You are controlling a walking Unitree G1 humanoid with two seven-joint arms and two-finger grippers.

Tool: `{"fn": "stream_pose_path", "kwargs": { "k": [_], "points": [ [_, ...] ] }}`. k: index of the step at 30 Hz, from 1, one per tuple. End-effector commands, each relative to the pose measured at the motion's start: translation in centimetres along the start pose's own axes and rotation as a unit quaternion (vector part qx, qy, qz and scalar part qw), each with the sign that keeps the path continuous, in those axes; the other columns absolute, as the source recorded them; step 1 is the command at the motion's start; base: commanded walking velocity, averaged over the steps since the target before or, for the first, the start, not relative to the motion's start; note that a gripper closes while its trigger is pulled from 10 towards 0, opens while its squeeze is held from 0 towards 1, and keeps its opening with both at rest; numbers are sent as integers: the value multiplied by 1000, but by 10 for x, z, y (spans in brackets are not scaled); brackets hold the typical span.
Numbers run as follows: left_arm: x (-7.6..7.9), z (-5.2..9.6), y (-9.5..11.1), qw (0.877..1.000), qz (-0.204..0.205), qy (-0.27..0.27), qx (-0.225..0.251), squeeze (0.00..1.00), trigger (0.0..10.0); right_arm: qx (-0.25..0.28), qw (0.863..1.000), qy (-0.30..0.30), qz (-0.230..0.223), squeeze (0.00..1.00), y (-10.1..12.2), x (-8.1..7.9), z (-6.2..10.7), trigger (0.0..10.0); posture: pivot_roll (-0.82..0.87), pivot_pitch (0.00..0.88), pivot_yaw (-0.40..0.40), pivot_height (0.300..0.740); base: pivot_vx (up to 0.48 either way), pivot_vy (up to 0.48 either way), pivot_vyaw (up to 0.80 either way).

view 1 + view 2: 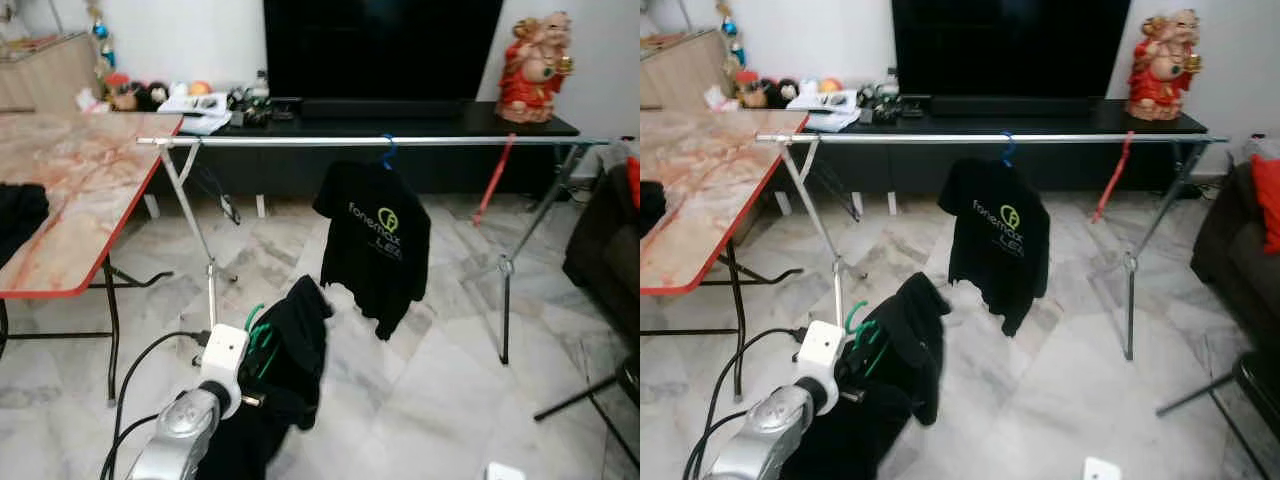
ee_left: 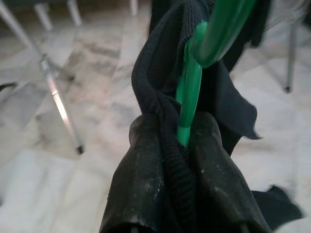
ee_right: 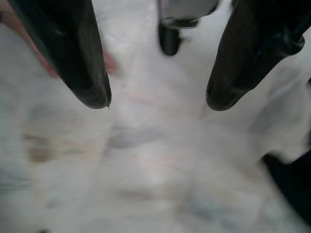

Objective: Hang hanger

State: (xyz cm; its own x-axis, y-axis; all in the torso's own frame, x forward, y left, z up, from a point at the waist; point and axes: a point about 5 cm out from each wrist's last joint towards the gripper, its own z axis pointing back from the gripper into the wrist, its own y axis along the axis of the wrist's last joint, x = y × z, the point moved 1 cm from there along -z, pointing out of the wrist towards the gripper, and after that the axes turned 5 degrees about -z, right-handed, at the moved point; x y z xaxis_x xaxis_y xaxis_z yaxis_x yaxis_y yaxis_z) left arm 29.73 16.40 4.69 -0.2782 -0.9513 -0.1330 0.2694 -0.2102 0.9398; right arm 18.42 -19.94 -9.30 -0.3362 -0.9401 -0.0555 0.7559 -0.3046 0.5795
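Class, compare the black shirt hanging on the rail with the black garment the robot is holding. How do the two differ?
The printed black T-shirt hangs from the drying-rack rail on a blue hanger; the bunched black garment is on a green hanger, pinched in the left claw, well below the rail. The T-shirt hangs flat; the garment is crumpled. Both are black.

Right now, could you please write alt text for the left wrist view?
The left gripper is shut on a green hanger wrapped in a black garment, above a pale marble floor, with a metal rack leg beyond.
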Motion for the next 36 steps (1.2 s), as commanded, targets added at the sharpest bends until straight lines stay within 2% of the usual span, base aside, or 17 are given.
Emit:
{"fn": "stream_pose_path", "kwargs": {
  "k": [1,36],
  "points": [
    [-1,-3,12,1000,-9,1,19,0,10000,-4,1000,-9,4,0,-3,6,1,10000,41,22,-3,740,315,0,0],
    [9,-6,13,999,-21,-25,17,0,10000,-5,1000,-13,0,0,-6,4,1,10000,47,0,9,740,314,0,0]
  ]
}}
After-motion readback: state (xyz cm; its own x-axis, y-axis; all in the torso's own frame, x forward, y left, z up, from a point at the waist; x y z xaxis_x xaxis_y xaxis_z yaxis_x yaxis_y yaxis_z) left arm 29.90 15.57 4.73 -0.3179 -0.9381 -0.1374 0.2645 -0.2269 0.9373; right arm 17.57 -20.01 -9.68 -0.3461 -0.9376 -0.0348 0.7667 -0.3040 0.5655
